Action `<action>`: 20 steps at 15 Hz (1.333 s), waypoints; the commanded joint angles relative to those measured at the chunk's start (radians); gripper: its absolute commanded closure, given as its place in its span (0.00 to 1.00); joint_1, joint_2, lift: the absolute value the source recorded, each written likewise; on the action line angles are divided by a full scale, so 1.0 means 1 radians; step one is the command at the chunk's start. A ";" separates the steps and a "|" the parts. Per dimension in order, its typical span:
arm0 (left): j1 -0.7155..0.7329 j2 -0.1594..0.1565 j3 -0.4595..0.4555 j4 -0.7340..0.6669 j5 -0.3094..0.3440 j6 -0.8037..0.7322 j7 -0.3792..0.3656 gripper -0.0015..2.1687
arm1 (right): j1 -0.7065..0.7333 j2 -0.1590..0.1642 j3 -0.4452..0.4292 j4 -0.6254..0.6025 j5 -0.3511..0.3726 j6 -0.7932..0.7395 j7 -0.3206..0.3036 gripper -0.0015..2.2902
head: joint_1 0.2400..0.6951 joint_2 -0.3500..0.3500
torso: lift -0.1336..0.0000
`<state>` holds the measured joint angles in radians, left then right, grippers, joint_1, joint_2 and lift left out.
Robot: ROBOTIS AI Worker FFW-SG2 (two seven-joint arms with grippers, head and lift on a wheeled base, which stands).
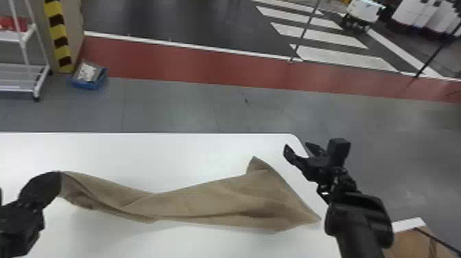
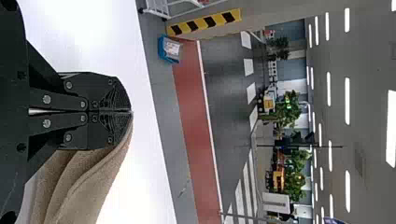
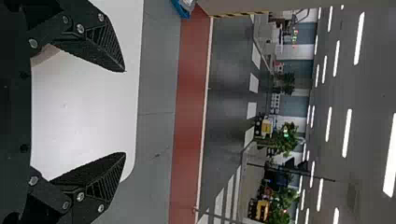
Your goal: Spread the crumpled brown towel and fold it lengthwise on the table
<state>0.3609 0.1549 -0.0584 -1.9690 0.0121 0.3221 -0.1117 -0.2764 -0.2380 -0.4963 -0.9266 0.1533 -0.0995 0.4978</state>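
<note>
Over the white bench (image 1: 154,151), the left claw (image 1: 59,182) pinches the brown towel (image 1: 212,195); the right claw (image 1: 297,146) is wide open.

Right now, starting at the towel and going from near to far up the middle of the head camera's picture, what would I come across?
Brown towel → far edge of the white table → grey floor → red strip → thin white line → dark roadway.

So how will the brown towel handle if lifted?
Likely floppy: the brown towel twists and sags from the left gripper. Probably won't slip easily, given its matte, fabric-like surface. The loose far corner may fold over.
</note>
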 commanded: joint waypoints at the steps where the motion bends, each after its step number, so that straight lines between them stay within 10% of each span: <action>1: -0.004 0.002 0.008 0.012 0.005 -0.013 -0.002 0.83 | -0.103 0.000 0.084 0.175 0.072 -0.070 -0.028 0.18 | 1.00 0.07 | 1.00; 12: -0.013 0.002 -0.001 0.051 0.006 -0.056 -0.002 0.83 | -0.230 0.006 0.257 0.358 0.367 0.053 -0.120 0.18 | 1.00 0.24 | 1.00; 20: 0.009 0.006 -0.003 0.056 0.009 -0.129 -0.002 0.83 | -0.267 0.009 0.245 0.413 0.356 0.148 -0.174 0.18 | 1.00 0.19 | 1.00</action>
<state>0.3643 0.1597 -0.0622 -1.9129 0.0202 0.2131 -0.1135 -0.5347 -0.2308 -0.2512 -0.5253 0.5111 0.0417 0.3236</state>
